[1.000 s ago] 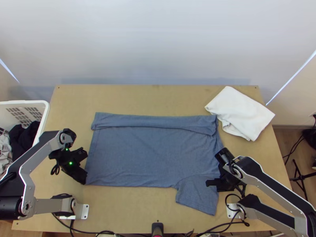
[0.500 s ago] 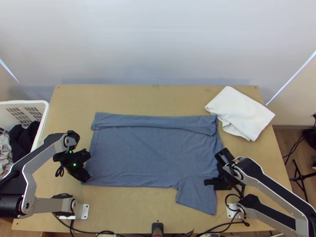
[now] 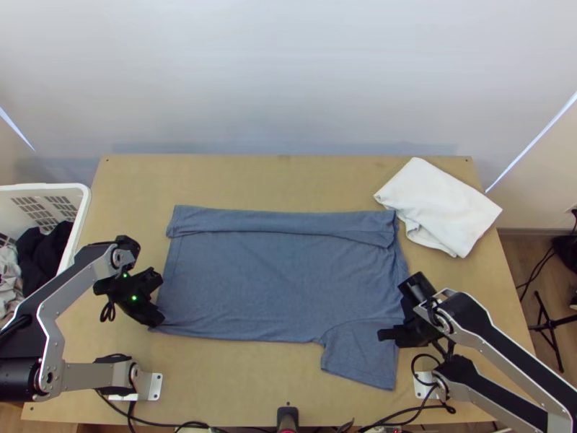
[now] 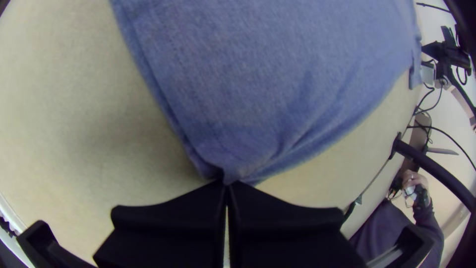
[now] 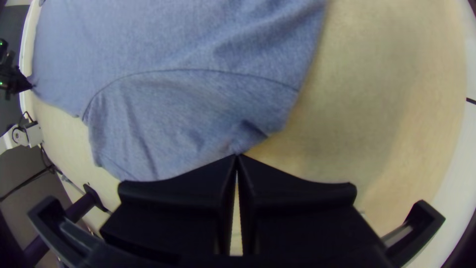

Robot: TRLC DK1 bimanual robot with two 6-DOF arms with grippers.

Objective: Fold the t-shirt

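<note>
The t-shirt (image 3: 274, 281) lies between the left gripper (image 4: 226, 184), pinching its bottom corner (image 4: 220, 161), and the right gripper (image 5: 237, 156), pinching its sleeve (image 5: 163, 129), so the second side fold looks due, wanting a level lift inward

A bare strip of surface (image 3: 274, 180) runs beyond the shirt (image 3: 274, 274), its right end stopped by the white cloth (image 3: 440, 209); between cloth and shirt the gap is narrow. Nearer, a lane opens below the shirt's near side edge, cut into by the sleeve (image 3: 357, 357) and bounded by the arm mounts (image 3: 155, 386) and cables (image 3: 191, 424). The left hand (image 3: 156, 322) blocks one near corner, the right hand (image 3: 400, 340) the sleeve side. The basket (image 3: 85, 198) walls off the left edge.
</note>
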